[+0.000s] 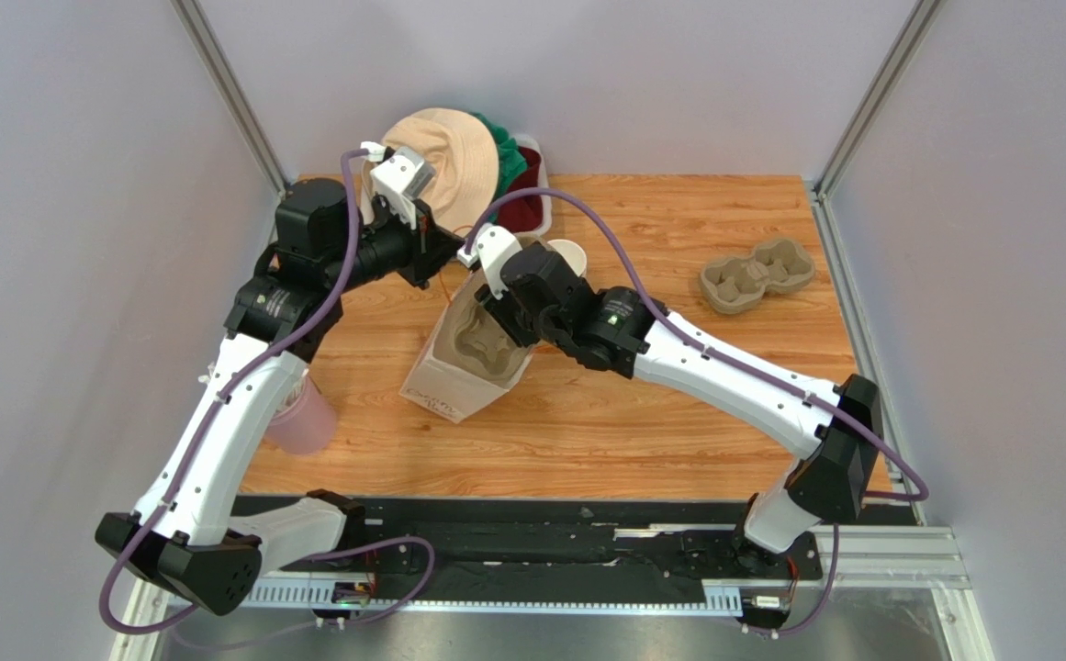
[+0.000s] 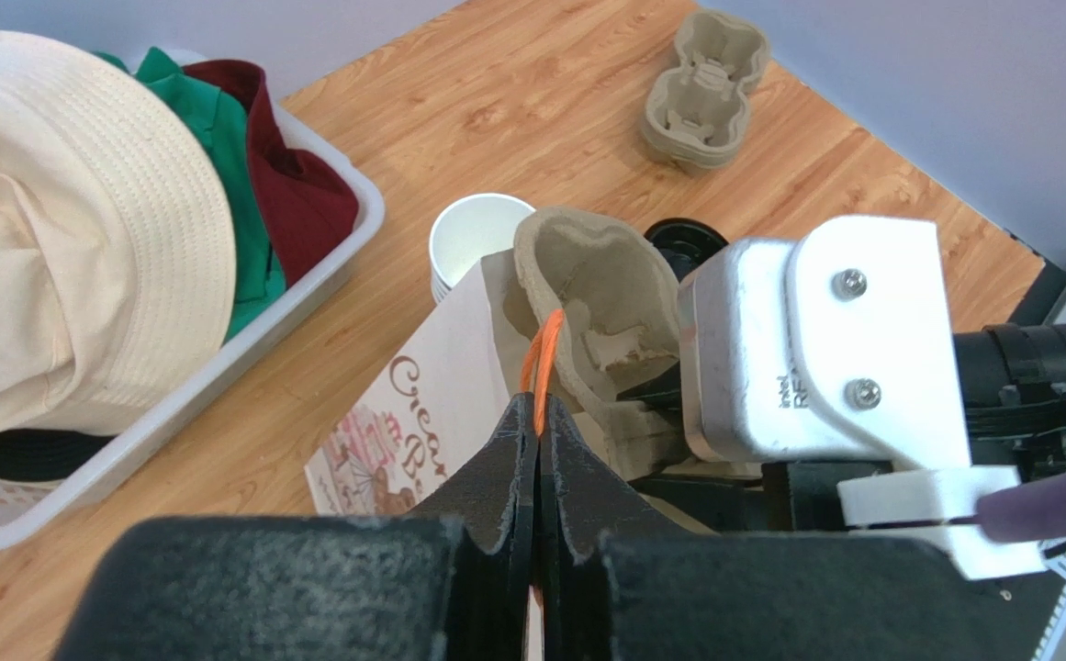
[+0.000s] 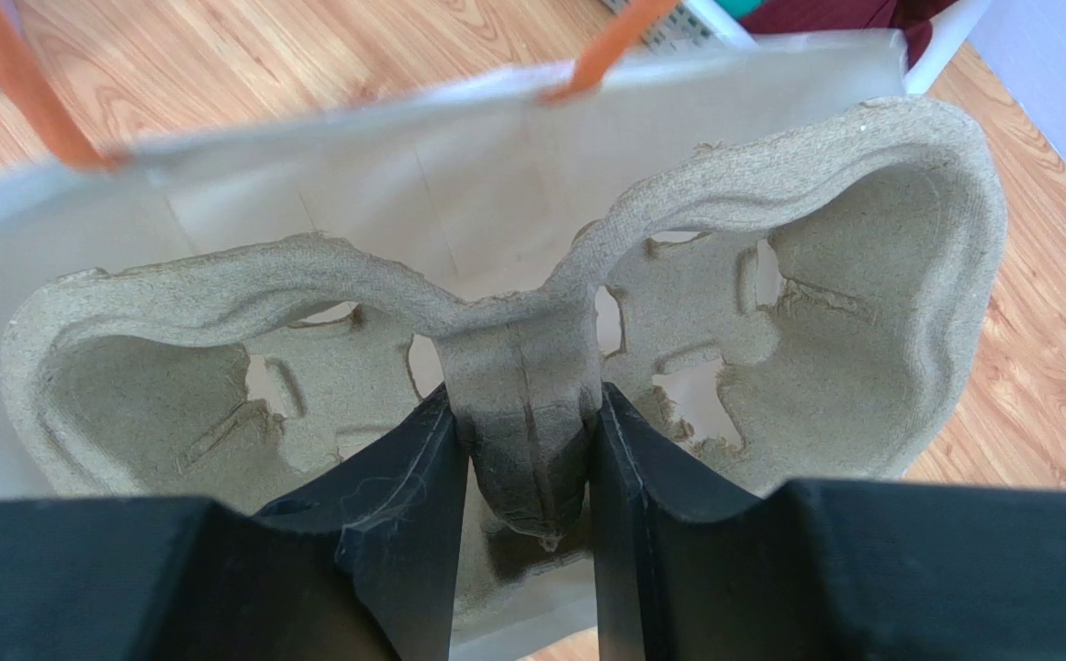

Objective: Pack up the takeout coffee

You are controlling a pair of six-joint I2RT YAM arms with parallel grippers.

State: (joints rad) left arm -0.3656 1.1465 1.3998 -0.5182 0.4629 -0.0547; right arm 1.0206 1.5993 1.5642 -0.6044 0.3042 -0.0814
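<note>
Two hands at paper bag (image 1: 449, 389). Left hand (image 2: 538, 413) pinched fully closed on orange handle (image 2: 542, 351). Right hand (image 3: 524, 462) part-closed, clamping centre bridge of pulp carrier (image 3: 842, 234); carrier sits partway inside bag mouth. Paper cup (image 2: 476, 237) upright, uncovered, on tabletop (image 1: 635, 413) just behind bag, near tray (image 2: 359, 207). Black lid (image 2: 683, 237) partly hidden behind carrier.

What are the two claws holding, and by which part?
The right gripper pinches the pulp cup carrier by its middle bridge; the left gripper pinches the paper bag by its orange handle.
</note>
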